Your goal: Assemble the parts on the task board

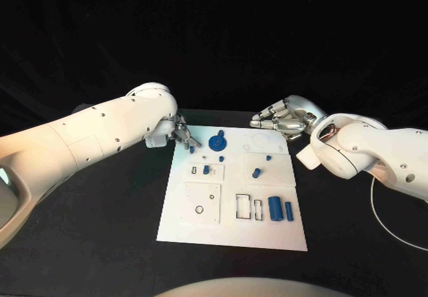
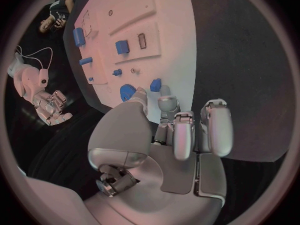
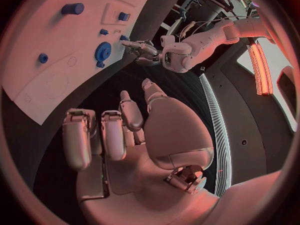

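My left arm [image 1: 85,139] is a smooth white shell built from rounded segments, with small dark screw heads set into its surface and a domed cap at the wrist end. My right arm [image 1: 375,154] has the same white casing, the same recessed dark fasteners, and a thin white cable trailing beside its forearm. My left hand [image 2: 169,135] is silver metal: a broad, glossy thumb housing, blocky finger segments with rounded tips, and exposed mechanical parts at the thumb base. My right hand [image 3: 134,135] is of identical silver construction, with matching segmented fingers.
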